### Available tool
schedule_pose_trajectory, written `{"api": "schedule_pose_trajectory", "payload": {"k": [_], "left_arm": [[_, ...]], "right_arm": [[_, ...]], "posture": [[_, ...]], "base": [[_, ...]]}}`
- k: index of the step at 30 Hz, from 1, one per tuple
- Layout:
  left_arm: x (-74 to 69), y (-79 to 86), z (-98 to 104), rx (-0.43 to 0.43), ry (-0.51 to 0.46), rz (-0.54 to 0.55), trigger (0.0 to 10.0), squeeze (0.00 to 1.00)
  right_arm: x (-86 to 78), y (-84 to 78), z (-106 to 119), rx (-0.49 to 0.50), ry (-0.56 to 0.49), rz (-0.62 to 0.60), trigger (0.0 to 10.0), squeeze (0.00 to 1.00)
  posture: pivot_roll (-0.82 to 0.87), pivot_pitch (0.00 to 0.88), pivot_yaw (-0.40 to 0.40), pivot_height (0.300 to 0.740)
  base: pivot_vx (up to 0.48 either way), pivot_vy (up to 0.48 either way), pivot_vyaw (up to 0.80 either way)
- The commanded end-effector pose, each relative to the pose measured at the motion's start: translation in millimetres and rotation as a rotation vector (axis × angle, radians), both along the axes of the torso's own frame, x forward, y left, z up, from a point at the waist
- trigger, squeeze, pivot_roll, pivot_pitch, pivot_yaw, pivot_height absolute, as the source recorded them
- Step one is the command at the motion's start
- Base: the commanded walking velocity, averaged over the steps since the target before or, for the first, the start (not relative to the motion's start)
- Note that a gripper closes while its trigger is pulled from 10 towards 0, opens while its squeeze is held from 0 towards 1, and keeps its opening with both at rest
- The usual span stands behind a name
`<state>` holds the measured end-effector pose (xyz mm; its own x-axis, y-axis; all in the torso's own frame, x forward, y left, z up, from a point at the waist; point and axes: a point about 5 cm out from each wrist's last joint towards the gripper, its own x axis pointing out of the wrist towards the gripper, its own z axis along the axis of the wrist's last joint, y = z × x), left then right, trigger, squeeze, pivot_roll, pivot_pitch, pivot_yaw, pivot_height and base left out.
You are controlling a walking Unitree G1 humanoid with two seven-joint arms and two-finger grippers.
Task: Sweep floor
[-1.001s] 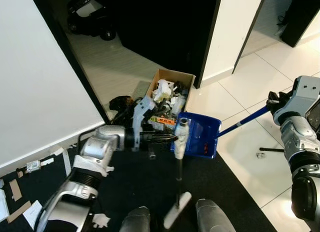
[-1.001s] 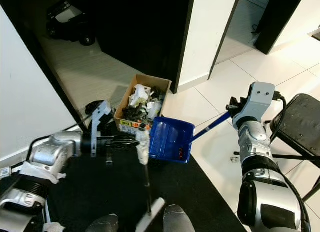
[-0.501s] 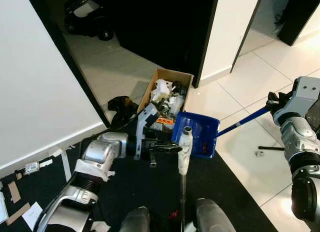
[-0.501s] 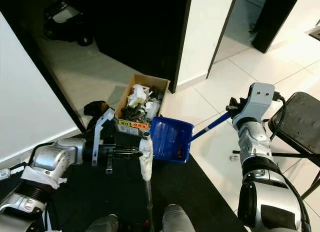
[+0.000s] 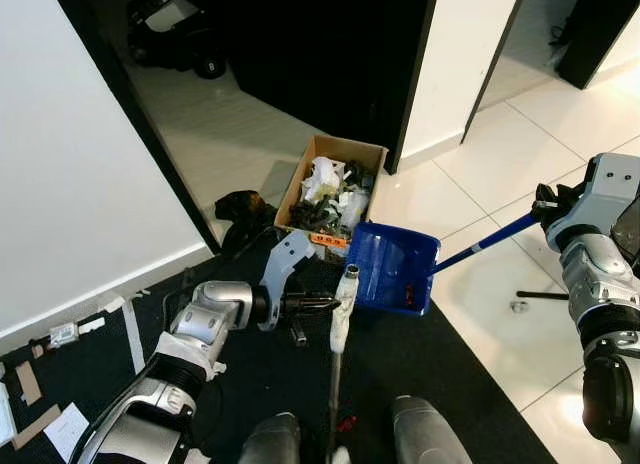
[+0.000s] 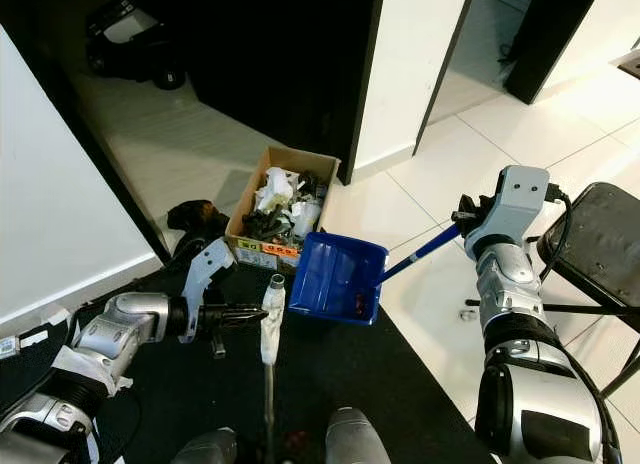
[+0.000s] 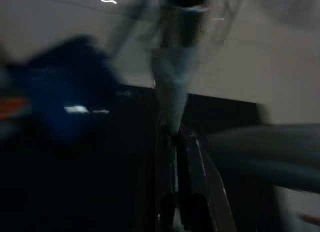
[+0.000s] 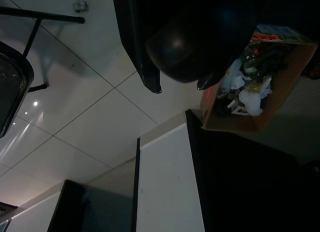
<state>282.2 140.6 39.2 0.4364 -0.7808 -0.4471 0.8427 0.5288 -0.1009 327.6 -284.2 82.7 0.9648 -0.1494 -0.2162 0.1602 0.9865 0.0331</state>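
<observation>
The open brown cardboard box (image 5: 333,187) full of crumpled rubbish stands by the dark doorway. Just in front of it, the left gripper (image 5: 322,303) pinches the upright grey-handled broom (image 5: 343,300) near its top. The blue plastic dustpan (image 5: 397,269) hangs tilted at the box's near corner, touching distance unclear, its long blue handle reaching the right gripper (image 5: 545,208), whose fingers are closed around it.
</observation>
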Motion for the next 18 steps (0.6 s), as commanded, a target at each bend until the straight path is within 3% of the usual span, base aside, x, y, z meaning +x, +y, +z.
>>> {"api": "schedule_pose_trajectory", "payload": {"k": [1, 3, 9, 14, 18], "left_arm": [[12.6, 6.3, 10, 0.024, -0.119, 0.085, 10.0, 0.00], [21.3, 12.9, 16, 0.014, -0.173, 0.181, 10.0, 0.00], [27.3, 18.4, 18, 0.038, -0.209, 0.253, 10.0, 0.00], [39.0, 36.9, 18, 0.159, -0.303, 0.390, 10.0, 0.00], [43.8, 46.6, 23, 0.185, -0.343, 0.427, 10.0, 0.00]], "right_arm": [[-20.9, 10.4, -42, -0.018, 0.236, 0.053, 10.0, 0.00], [-20.7, 10.9, -42, -0.017, 0.236, 0.054, 10.0, 0.00], [-20.5, 11.5, -42, -0.017, 0.235, 0.056, 10.0, 0.00], [-19.0, 12.8, -41, -0.016, 0.229, 0.057, 10.0, 0.00], [-18.3, 13.0, -40, -0.015, 0.225, 0.056, 10.0, 0.00]], "posture": [[-0.01, 0.058, 0.022, 0.740], [-0.01, 0.059, 0.022, 0.740], [-0.01, 0.056, 0.022, 0.740], [-0.01, 0.047, 0.025, 0.740], [-0.01, 0.043, 0.026, 0.740]], "base": [[0.000, 0.000, 0.00], [0.000, 0.000, 0.00], [0.000, 0.000, 0.00], [0.000, 0.000, 0.00], [0.000, 0.000, 0.00]]}}
